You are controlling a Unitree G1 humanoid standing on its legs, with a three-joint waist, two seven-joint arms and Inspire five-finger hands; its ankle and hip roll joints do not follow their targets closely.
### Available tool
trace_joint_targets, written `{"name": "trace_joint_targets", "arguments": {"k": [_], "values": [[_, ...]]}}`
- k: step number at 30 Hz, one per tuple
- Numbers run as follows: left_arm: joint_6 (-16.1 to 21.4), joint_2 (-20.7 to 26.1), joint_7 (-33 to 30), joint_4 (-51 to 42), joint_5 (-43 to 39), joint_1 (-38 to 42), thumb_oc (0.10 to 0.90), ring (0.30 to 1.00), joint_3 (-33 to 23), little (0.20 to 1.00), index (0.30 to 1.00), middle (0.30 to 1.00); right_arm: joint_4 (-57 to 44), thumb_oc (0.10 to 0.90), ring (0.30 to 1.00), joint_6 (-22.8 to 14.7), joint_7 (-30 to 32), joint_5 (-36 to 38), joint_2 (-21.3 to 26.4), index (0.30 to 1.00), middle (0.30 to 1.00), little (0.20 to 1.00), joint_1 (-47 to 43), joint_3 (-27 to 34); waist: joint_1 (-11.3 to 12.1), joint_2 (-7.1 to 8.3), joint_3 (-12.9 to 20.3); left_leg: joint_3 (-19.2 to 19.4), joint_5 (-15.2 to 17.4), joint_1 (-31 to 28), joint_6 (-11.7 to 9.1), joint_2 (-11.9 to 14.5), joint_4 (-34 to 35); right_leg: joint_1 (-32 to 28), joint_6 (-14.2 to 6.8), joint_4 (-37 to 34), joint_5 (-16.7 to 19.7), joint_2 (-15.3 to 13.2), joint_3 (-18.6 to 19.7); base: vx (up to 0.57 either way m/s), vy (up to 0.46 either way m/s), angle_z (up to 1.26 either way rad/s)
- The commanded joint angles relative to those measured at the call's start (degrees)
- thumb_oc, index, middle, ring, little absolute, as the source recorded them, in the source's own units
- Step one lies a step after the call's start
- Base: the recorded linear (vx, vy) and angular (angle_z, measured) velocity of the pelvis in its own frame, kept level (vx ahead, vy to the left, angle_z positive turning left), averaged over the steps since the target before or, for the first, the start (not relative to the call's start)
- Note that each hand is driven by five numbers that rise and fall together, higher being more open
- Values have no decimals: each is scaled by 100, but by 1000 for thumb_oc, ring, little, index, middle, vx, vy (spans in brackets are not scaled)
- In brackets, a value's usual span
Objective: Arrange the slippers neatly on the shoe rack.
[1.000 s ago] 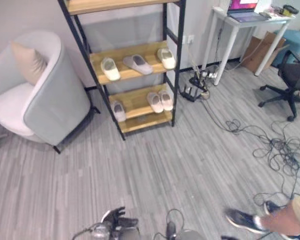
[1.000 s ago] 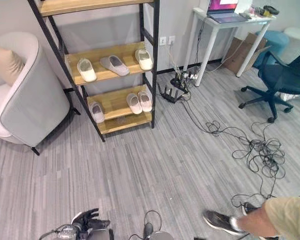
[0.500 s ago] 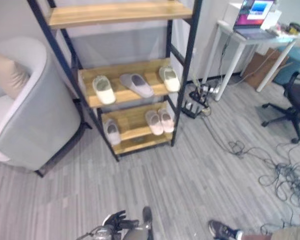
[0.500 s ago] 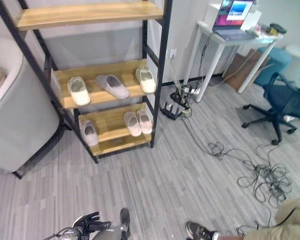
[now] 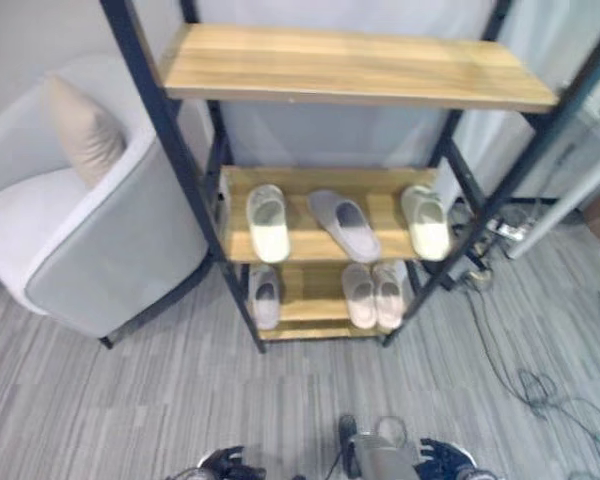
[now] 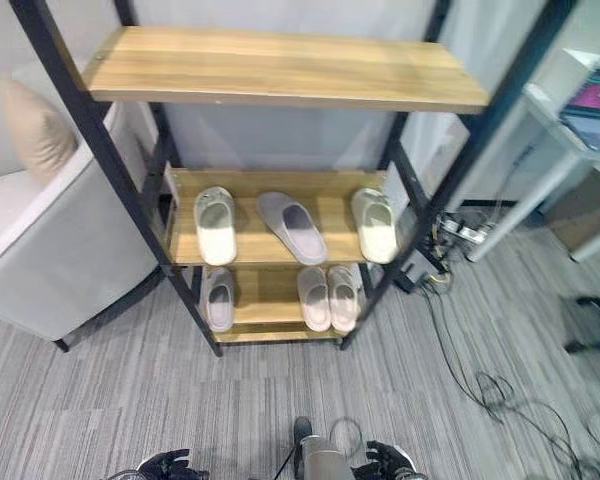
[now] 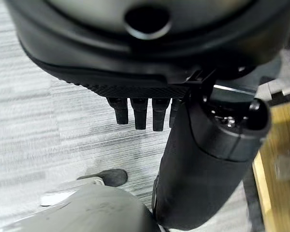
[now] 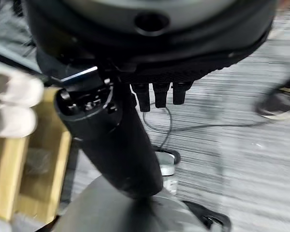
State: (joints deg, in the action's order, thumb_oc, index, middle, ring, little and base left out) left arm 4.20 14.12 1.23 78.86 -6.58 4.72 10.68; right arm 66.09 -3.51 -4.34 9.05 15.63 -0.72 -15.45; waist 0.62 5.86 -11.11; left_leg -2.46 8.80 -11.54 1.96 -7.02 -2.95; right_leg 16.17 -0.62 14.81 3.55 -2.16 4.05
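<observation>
Grey plank floor (image 6: 280, 400) fronts the shoe rack (image 6: 280, 210), whose grey slipper (image 6: 292, 226) lies askew at twelve o'clock, awaiting straightening, while the left hand (image 7: 140, 113) and right hand (image 8: 157, 94) hang low, fingers relaxed and empty.

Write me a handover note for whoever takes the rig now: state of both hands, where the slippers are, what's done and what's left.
Left hand: low at the robot's side, fingers relaxed, holding nothing.
Right hand: the same on the other side, open and holding nothing.
Shoe rack: top shelf bare. Middle shelf holds a cream slipper at the left, a grey slipper lying askew in the middle, and a cream slipper at the right. Bottom shelf holds a single slipper at the left and a pair side by side.
Done: all six slippers are on the rack.
Left: probably straighten the grey slipper and match up the pairs.
</observation>
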Motion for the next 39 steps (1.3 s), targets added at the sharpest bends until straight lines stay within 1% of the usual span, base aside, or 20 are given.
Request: {"name": "trace_joint_targets", "arguments": {"k": [1, 3, 6, 8, 10, 15, 23, 24, 25, 27, 31, 39], "values": [[30, -138, 17, 63, -69, -235, 800, 900, -105, 900, 900, 900, -242, 800, 900, -78, -182, -58, 96, 900, 900, 900, 58, -238, -22, -331, -80, 19, -157, 1122, 91, 298, -573, -1100, -604, -288, -728, -57, 10, 62, -114, 4], [33, -217, 25, 117, -88, -318, 800, 900, -107, 900, 900, 900, -236, 800, 900, -111, -234, 63, 142, 900, 900, 900, 25, -238, 35, -370, 28, -103, -254, 1063, 3, 394, -411, -1298, -530, -489, -799, -14, -155, 103, -202, -6], [25, -281, 39, 132, -78, -351, 800, 900, -74, 900, 900, 900, -220, 800, 900, -125, -215, 71, 162, 900, 900, 900, 20, -225, 48, -388, 76, -162, -308, 1023, -44, 441, -317, -1401, -485, -584, -834, 7, -254, 52, -122, 2], [7, -356, 53, 116, -96, -369, 800, 900, -32, 900, 900, 900, -160, 800, 900, -123, -184, 19, 172, 900, 900, 900, 14, -238, 51, -417, 151, -225, -405, 930, -105, 533, -103, -1521, -424, -710, -891, 68, -341, 45, -126, -5], [7, -357, 53, 116, -96, -369, 800, 900, -32, 900, 900, 900, -160, 800, 900, -123, -184, 19, 172, 900, 900, 900, 14, -238, 50, -417, 149, -227, -407, 925, -105, 534, -100, -1526, -424, -712, -891, 68, -342, 17, -56, 0], [-4, -414, 37, 102, 45, -326, 800, 900, 128, 900, 900, 900, 137, 800, 900, -85, -129, -167, 118, 900, 900, 900, 75, -272, 21, -422, 292, -256, -533, 767, -177, 646, 162, -1799, -355, -977, -920, 132, -427, -2, -63, 3], [5, -426, 30, 78, 82, -278, 800, 900, 190, 900, 900, 900, 315, 800, 900, -48, -146, -113, 33, 900, 900, 900, 143, -233, -14, -418, 402, -209, -498, 683, -182, 616, 136, -2012, -307, -1251, -840, 147, -385, -16, -1, -2], [10, -438, 27, 73, 122, -262, 800, 900, 220, 900, 900, 900, 321, 800, 900, -51, -141, -137, 1, 900, 900, 900, 155, -260, -27, -425, 440, -174, -520, 650, -183, 618, 229, -2073, -314, -1417, -779, 141, -373, -21, 8, -11], [10, -438, 27, 73, 122, -262, 800, 900, 220, 900, 900, 900, 320, 800, 900, -51, -141, -137, 1, 900, 900, 900, 155, -260, -26, -426, 439, -173, -521, 647, -183, 619, 232, -2076, -314, -1421, -777, 141, -373, -42, 9, -19], [19, -460, -2, 74, 142, -227, 800, 900, 223, 900, 900, 900, 321, 800, 900, -63, -117, -113, -51, 900, 900, 900, 148, -268, -51, -437, 496, -89, -599, 564, -183, 643, 486, -2188, -350, -1744, -648, 119, -340, -33, 8, -18], [31, -468, -8, 82, 162, -227, 800, 900, 236, 900, 900, 900, 353, 800, 900, -58, -110, -147, -94, 900, 900, 900, 144, -310, -71, -448, 521, -48, -639, 480, -184, 644, 611, -2239, -369, -1800, -617, 110, -316, 4, 16, -16], [39, -458, -16, 126, 292, -290, 800, 900, 285, 900, 900, 900, 352, 800, 900, -75, -103, -222, -110, 900, 900, 900, 188, -387, -61, -493, 557, -74, -641, 339, -172, 625, 696, -2329, -358, -1739, -673, 97, -324, 4, 4, -2]]}}
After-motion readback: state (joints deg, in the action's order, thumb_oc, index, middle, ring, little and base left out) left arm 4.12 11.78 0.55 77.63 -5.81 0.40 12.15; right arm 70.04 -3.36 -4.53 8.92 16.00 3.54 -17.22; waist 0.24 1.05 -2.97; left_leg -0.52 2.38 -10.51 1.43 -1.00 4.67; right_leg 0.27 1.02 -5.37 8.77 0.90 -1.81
